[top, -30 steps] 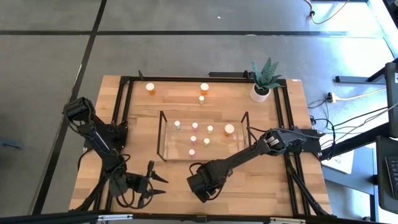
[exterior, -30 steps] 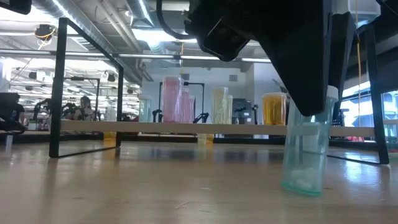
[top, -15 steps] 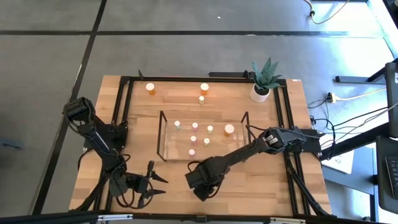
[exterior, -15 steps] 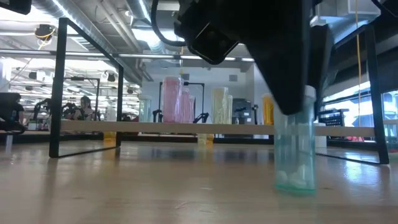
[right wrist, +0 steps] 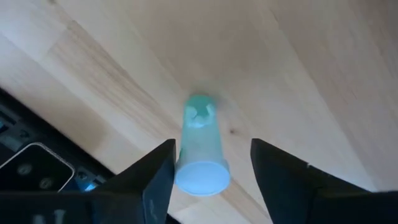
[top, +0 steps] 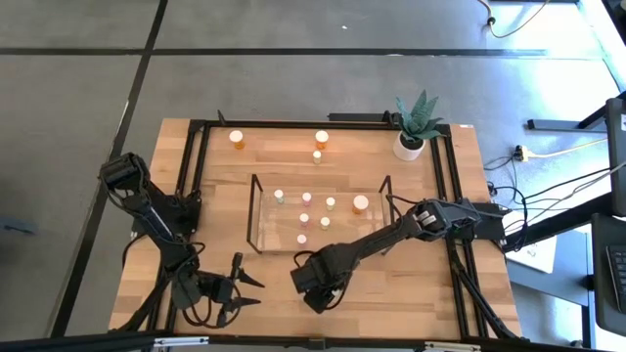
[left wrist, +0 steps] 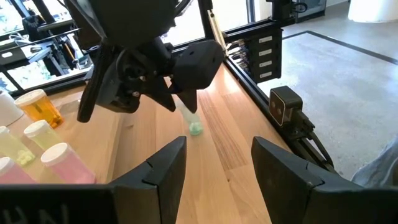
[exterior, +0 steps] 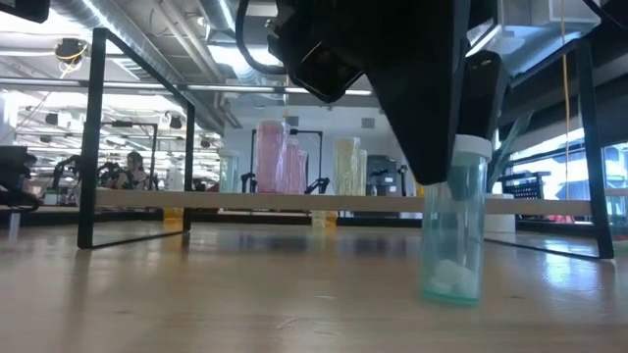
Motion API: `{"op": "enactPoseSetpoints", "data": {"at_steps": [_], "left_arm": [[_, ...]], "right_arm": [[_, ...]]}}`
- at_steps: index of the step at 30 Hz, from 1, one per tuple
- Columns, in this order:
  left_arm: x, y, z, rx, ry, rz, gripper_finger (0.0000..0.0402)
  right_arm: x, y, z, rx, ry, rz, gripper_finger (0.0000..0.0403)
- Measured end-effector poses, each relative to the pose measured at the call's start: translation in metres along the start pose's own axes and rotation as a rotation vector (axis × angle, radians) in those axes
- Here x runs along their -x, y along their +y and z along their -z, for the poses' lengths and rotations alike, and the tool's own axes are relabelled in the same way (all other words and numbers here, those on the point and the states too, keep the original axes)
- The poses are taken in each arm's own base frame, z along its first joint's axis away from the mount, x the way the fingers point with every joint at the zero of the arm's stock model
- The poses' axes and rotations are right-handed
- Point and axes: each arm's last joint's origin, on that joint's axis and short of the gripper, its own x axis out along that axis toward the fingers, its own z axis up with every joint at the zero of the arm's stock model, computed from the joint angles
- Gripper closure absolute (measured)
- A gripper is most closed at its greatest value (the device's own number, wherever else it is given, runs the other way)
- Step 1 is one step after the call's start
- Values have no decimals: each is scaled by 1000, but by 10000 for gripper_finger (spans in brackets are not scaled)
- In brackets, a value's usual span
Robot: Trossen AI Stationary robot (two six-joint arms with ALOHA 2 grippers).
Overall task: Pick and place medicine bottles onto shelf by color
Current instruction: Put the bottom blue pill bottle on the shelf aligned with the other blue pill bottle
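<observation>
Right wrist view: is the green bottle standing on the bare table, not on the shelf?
Yes. The green bottle stands upright on the wooden table between the right gripper's fingers.

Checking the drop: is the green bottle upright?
Upright: the green bottle stands on the table, cap up, between the right gripper's jaws.

My high camera looks straight down on the whole bench (top: 411, 293). The low one sits at bench height, close behind the green bottle (exterior: 453, 235), which both wrist views share.
</observation>
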Motion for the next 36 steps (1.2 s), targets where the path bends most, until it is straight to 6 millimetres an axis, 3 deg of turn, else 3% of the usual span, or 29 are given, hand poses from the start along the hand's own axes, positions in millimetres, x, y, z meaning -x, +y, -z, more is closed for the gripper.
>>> {"op": "enactPoseSetpoints", "data": {"at_steps": [12,19,24,29,36], "left_arm": [[0,0,0,0,0,1,227],[0,0,0,0,0,0,227],[0,0,0,0,0,0,227],[0,0,-1,6,-6,1,227],[-7,1,-5,-57,4,91,227]], "right_arm": [[6,-1,-6,-10,-8,-14,188],[19,6,-5,6,-36,-60,188],[36,12,-6,18,-146,-68,188],[58,21,4,61,-301,-66,188],[79,25,34,99,-470,-5,188]]}}
